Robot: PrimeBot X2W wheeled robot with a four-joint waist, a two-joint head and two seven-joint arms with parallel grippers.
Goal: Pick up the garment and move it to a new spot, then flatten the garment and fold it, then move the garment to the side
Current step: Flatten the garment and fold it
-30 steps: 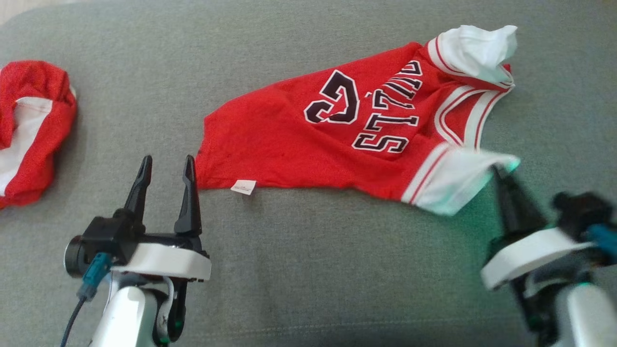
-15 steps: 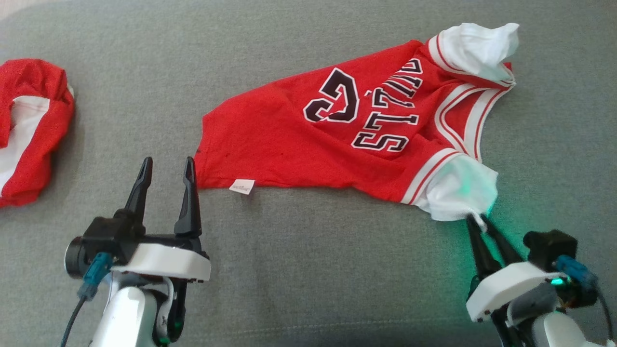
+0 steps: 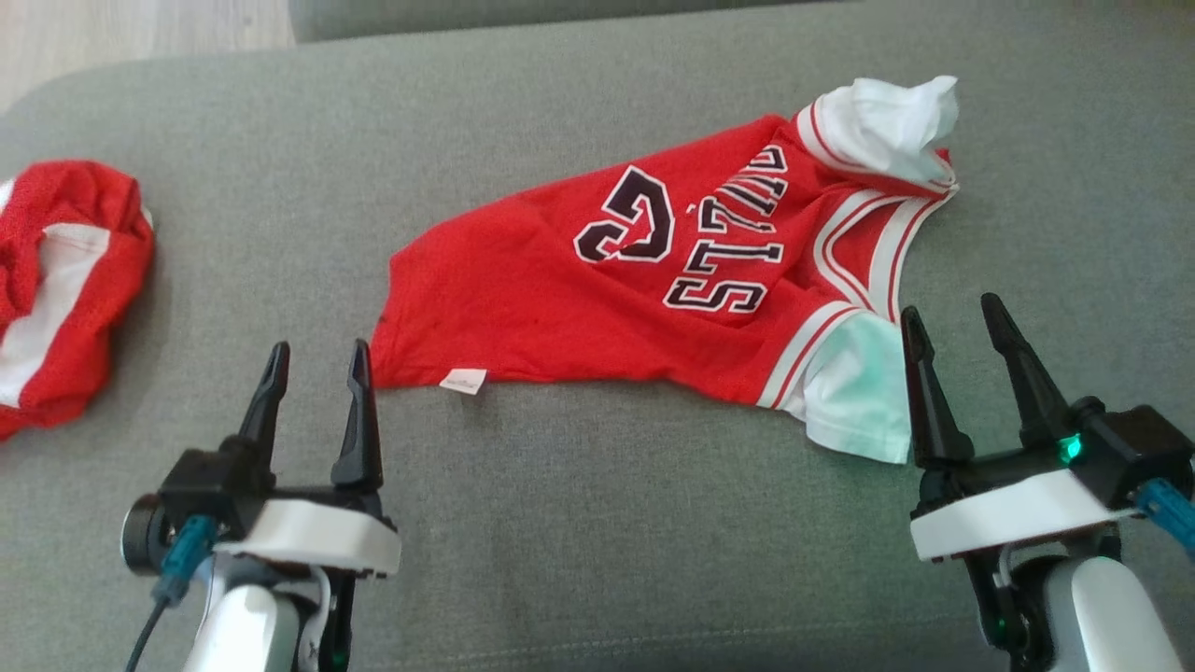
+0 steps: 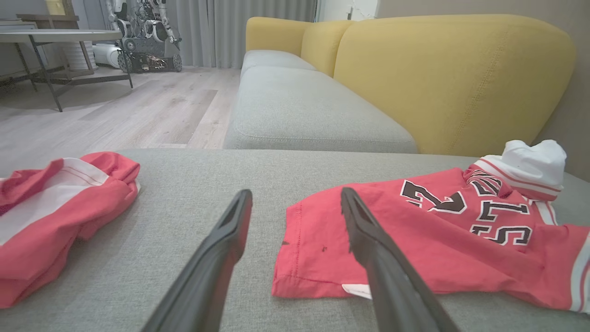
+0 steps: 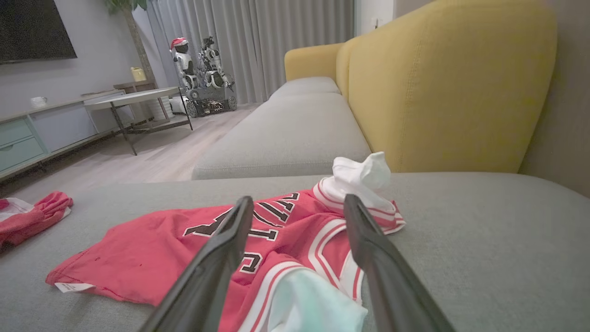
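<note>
Jersey [image 3: 597,289] lies mostly flat on the grey sofa seat [image 3: 597,541], in the middle to far-right part. Its hem points to the seat's left and its collar to the right. It is red with dark lettering face up and white-striped trim. The far sleeve [image 3: 887,121] is white and bunched up in a lump toward the far edge. The near sleeve [image 3: 854,392] is white and spread toward the near edge. A small white label [image 3: 464,381] sticks out at the hem's near corner.

Left gripper [image 3: 318,345] has its fingers apart and holds nothing. It sits low over the seat near the front edge, with one fingertip right at the hem's near corner; contact cannot be told. In the left wrist view the hem corner lies between and beyond the fingers.

Right gripper [image 3: 950,306] also has its fingers apart and is empty. Its inner finger sits just beside the near sleeve's outer edge. In the right wrist view that sleeve lies low between the two fingers.

A second red garment [image 3: 65,280] with a white band lies crumpled at the seat's left edge, well apart from the jersey. A yellow backrest [image 4: 451,78] stands behind the far edge, and wooden floor [image 3: 140,33] shows past the far-left corner.
</note>
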